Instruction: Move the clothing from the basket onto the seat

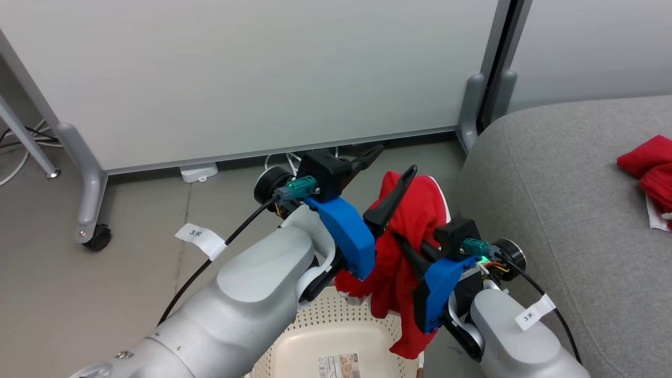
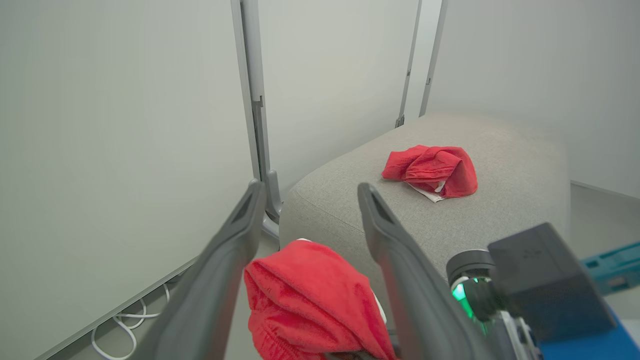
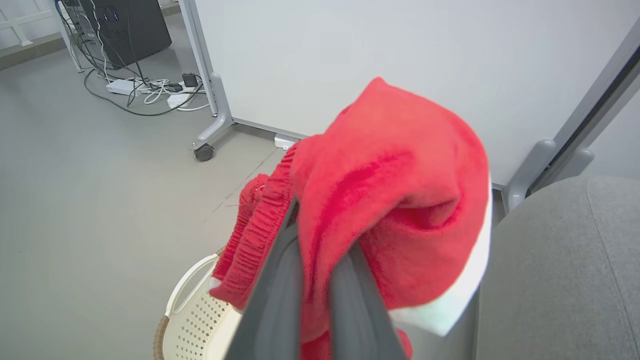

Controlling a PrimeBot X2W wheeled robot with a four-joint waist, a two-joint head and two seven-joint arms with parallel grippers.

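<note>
Bright red clothing [image 1: 420,210] (white trim), cream perforated basket [image 1: 325,320], grey fabric seat [image 1: 551,184]

The clothing [image 3: 400,190] is soft, fuzzy red cloth, rib-knit toward nine o'clock; the basket [image 3: 197,315] is smooth, perforated cream plastic; the seat [image 3: 560,270] is matt woven grey fabric; the floor [image 3: 100,175] looks smooth and dull.

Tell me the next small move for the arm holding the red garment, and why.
Probably swing the right gripper rightward over the seat. Its jaws are shut on the red garment, which hangs above the basket, while the left gripper stands with jaws open around the cloth, so nothing appears to hold it back. A second garment already lies on the seat.
</note>
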